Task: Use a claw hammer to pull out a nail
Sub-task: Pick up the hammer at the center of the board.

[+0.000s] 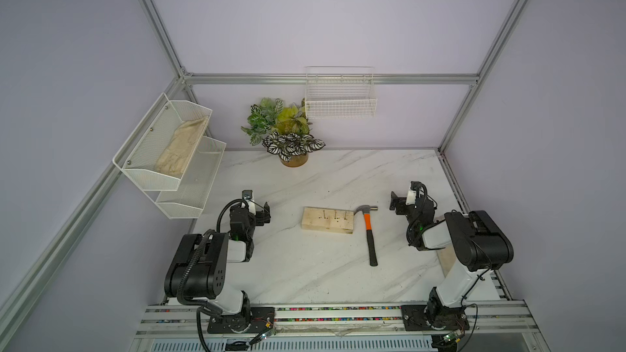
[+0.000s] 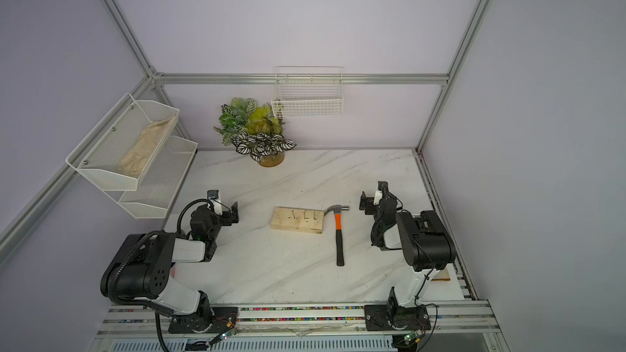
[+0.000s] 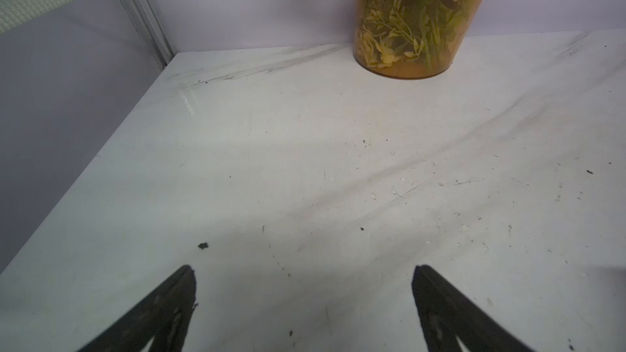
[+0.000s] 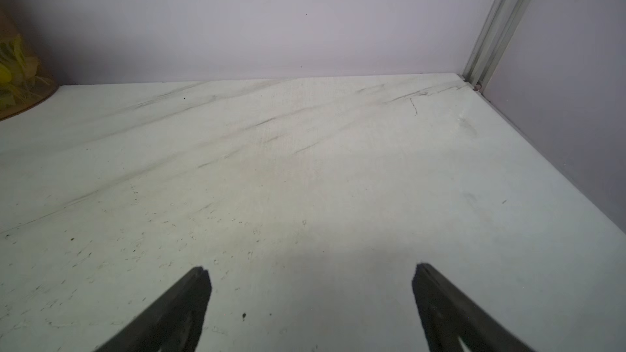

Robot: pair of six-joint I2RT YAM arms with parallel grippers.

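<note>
Both arms are folded at the elbow over the marble table [image 1: 298, 265]; the left gripper [image 1: 263, 213] and right gripper [image 1: 394, 202] are held low with jaws spread wide, and nothing is gripped. The claw hammer [image 1: 368, 230] is laid flat between them, well apart from both, with its head just beside the right end of the wooden block [image 1: 328, 221], where nails [image 1: 325, 214] are seen.

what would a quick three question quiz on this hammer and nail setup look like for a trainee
1. The claw hammer lies flat on the table: A) at the right end of the wooden block B) on top of it C) at its left end
2. How many nails stand in the block?
3. True or false: the right pincer is shut on the hammer.
Key: 1 A. 2 three. 3 false; it is open over bare table.
</note>
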